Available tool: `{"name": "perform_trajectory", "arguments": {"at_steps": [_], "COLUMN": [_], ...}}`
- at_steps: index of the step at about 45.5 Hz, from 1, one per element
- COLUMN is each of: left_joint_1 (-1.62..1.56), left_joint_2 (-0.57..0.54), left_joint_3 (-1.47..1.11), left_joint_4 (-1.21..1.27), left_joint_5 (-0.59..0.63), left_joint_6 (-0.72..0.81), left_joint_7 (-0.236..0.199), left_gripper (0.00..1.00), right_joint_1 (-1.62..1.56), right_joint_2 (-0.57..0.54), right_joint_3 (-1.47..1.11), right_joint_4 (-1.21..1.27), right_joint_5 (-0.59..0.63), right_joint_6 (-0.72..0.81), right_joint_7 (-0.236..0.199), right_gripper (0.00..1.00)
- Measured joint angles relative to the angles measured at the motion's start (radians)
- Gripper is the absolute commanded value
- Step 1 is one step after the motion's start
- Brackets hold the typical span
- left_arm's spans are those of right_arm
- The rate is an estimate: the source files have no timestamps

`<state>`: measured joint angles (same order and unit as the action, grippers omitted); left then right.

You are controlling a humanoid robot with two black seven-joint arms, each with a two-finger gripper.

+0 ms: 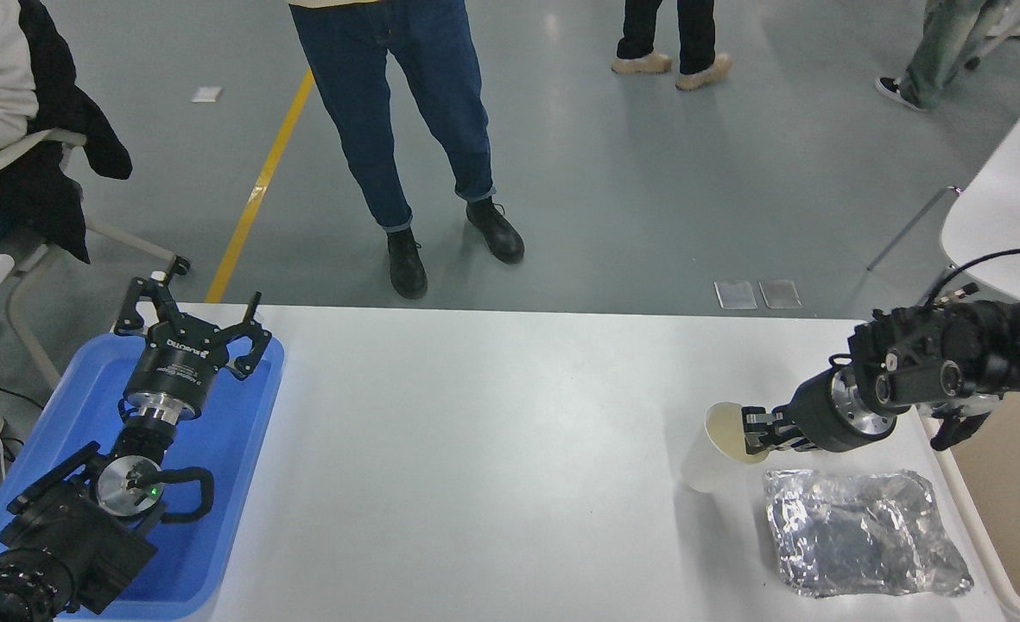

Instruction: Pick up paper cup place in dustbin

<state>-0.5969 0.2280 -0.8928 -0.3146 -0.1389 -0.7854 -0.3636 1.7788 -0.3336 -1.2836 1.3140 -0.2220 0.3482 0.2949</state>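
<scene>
A white surface (492,449) fills the lower half of the frame, its far edge running across the middle. A blue tray (224,484) lies on its left end, reaching to the bottom left corner. At the lower right a crinkled foil sheet (864,531) lies flat. Just left of the foil a white cup (710,458) tilts with its base on the surface, mouth turned to the right.

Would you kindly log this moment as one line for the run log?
stage: lifting | right gripper: shut on paper cup rim, cup tilted | dustbin: at right edge | left gripper: parked over blue tray
</scene>
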Motion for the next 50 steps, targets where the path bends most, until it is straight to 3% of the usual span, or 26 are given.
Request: {"name": "perform_trajectory", "arguments": {"at_steps": [19, 50], "left_joint_1": [0.001, 0.001], "left_joint_2": [0.001, 0.0], "left_joint_3": [0.0, 0.0], "left_joint_4": [0.0, 0.0], "left_joint_5": [0.001, 0.001], "left_joint_6": [0.0, 0.0], "left_joint_7": [0.001, 0.001], "left_gripper": [1.0, 1.0], "right_joint_1": [0.413, 0.726], "right_joint_2": [-0.05, -0.076], "right_joint_3": [-0.114, -0.227], "right_joint_4": [0.067, 0.077], "right_joint_5": [-0.003, -0.007], "right_joint_6": [0.346, 0.434], "right_joint_7": [0.001, 0.001], "right_gripper": [0.0, 0.0]}}
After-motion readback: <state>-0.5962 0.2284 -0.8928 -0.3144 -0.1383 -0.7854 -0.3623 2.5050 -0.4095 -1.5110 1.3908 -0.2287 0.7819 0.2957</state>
